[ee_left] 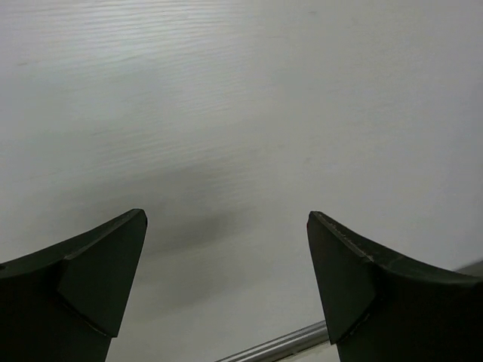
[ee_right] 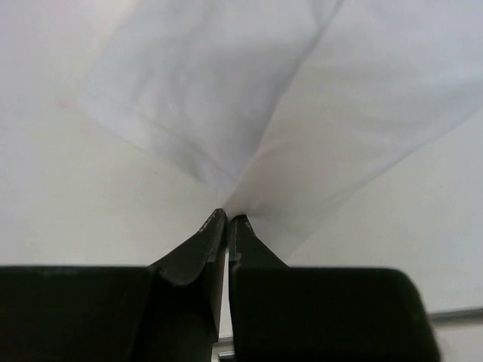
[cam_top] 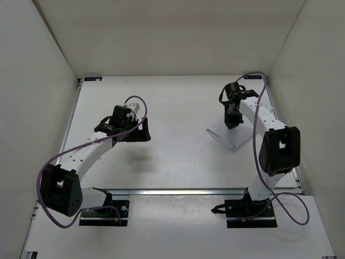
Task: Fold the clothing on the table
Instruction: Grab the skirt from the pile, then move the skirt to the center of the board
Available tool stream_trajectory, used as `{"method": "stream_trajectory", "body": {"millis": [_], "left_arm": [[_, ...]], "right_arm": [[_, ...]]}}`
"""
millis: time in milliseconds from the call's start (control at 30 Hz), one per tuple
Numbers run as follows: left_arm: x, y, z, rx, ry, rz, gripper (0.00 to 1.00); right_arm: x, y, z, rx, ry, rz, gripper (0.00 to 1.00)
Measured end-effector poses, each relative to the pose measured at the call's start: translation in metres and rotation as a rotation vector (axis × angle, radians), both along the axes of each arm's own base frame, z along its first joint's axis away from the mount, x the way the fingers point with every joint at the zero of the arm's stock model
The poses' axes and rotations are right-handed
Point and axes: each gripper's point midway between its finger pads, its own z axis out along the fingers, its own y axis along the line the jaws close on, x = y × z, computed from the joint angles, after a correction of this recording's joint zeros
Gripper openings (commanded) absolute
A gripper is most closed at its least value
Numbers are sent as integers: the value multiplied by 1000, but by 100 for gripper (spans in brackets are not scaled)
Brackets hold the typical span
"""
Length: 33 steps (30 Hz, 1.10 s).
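The right fingers (ee_right: 198, 249) pinch tight an edge of the clothing (ee_right: 226, 98), lying at 3 o'clock on the bench (cam_top: 178, 102). Lift low, carrying toward 9 o'clock; the left fingers (ee_left: 90, 271) gape empty.

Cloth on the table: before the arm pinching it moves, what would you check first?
1. Right gripper shut on cloth: ok, fabric is pinched between its fingertips.
2. Pinch sits on a corner or an edge: cannot tell.
3. Fabric smooth: not ok, it creases toward the pinch.
4. Left gripper open, holding nothing: ok.
5. Left gripper apart from cloth: ok, only bare table shows under it.
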Motion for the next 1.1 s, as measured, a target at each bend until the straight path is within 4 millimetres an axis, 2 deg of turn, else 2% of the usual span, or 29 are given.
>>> {"method": "stream_trajectory", "body": {"millis": [67, 133, 233, 367, 467, 567, 700, 833, 967, 1100], "left_arm": [[2, -22, 1, -113, -17, -33, 98], [4, -42, 1, -211, -33, -64, 98], [16, -71, 2, -297, -47, -111, 99], [41, -115, 4, -353, -58, -178, 98], [50, -136, 1, -397, -60, -197, 99], [57, -151, -5, -421, -56, -205, 99], [62, -168, -18, -441, -35, -214, 99], [59, -187, -33, -451, -2, -240, 99], [56, -202, -41, -458, 22, -257, 99], [61, -220, -41, -467, 19, -270, 99]], "right_arm": [[21, 15, 25, 8, -84, 38, 0], [33, 27, 41, 17, -138, 63, 0], [29, 37, 39, 27, -135, 85, 0], [1, 32, 17, 27, -58, 78, 0], [-18, 29, 10, 23, -22, 67, 0], [-39, 25, 8, 28, -15, 59, 0], [-78, 23, 3, 74, -7, 40, 0], [-112, 35, -1, 153, -3, 36, 0], [-132, 44, -6, 193, 22, 39, 0], [-140, 44, -3, 218, 10, 18, 0]]}}
